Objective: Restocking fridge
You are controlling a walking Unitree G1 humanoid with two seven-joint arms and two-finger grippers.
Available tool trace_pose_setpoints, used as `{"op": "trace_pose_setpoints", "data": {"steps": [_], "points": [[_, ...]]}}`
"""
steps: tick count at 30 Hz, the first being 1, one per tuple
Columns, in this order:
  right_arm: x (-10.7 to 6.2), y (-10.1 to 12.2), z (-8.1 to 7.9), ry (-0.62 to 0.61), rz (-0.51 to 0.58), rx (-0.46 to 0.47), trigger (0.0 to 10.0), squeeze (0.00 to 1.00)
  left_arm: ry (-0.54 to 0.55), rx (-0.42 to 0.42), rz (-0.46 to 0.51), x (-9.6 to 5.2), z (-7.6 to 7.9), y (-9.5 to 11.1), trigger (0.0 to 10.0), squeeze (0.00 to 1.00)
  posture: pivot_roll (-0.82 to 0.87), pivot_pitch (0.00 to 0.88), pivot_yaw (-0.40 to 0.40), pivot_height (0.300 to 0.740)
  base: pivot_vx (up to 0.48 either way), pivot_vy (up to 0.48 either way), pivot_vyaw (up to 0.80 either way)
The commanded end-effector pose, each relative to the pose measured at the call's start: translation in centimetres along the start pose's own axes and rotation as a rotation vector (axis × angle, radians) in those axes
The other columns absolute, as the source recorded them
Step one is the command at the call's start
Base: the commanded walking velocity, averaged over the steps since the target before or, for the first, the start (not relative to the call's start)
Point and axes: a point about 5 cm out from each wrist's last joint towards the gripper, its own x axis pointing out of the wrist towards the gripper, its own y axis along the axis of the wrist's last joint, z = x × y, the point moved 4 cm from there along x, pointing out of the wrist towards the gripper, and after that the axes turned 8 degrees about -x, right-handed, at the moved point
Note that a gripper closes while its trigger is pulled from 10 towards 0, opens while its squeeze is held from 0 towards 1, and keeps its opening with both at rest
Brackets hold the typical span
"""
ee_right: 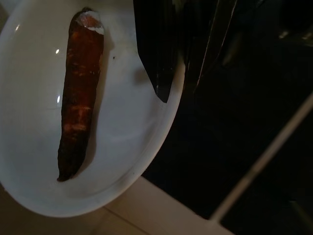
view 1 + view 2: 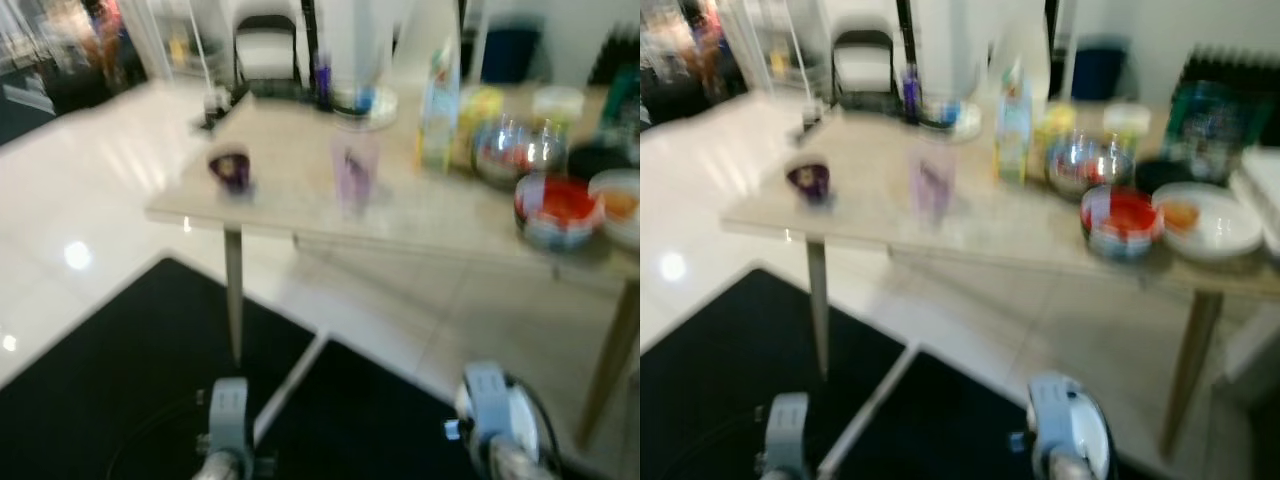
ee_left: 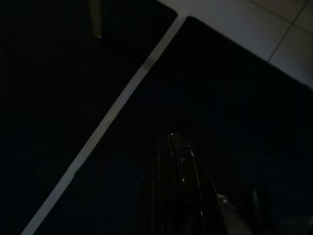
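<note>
Blurry table [image 2: 300, 200] up at 12 o'clock, loaded with bowls. Right claw [image 1: 164, 73] clamped on the plate [image 1: 127, 142] rim, carrot [image 1: 78, 98] loose on it. Tilt it walking and the carrot probably rolls off. Left claw [image 3: 176, 161] looks closed, idle.

I see a pale, glossy tiled floor [image 2: 90, 190] catching bright glints of light, with black mats [image 2: 120, 380] laid over it near me — a thin strip of tile shows between them. Ahead stands a light wooden table [image 2: 290, 200] on slim legs. Beyond it there is a dark folding chair [image 2: 265, 50] against a white wall [image 2: 1240, 20] — everything is blurred, so finer detail escapes me.
</note>
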Motion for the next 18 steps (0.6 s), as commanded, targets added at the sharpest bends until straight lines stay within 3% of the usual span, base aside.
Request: {"op": "trace_pose_setpoints", "data": {"steps": [1, 9, 18], "points": [[-0.03, -0.33, -0.41, 0.015, -0.011, -0.017, 10.0, 0.0, 0.007, 0.003, -0.009, -0.07, -0.36, -0.17, 10.0, 0.0, 0.05, 0.067, 0.053, 0.74, -0.289, 0.0, 0.0], [0.02, -0.35, -1.01, 0.053, -0.019, -0.058, 10.0, 0.0, 0.005, 0.008, -0.018, -0.01, -0.28, -0.21, 10.0, 0.0, 0.05, 0.078, 0.06, 0.74, -0.033, 0.0, 0.0], [0.11, -0.14, -0.84, 0.038, -0.019, -0.027, 10.0, 0.0, -0.004, -0.011, -0.009, 0.17, -0.02, 0.29, 10.0, 0.0, 0.05, 0.083, 0.055, 0.74, 0.0, 0.0, 0.0]]}}
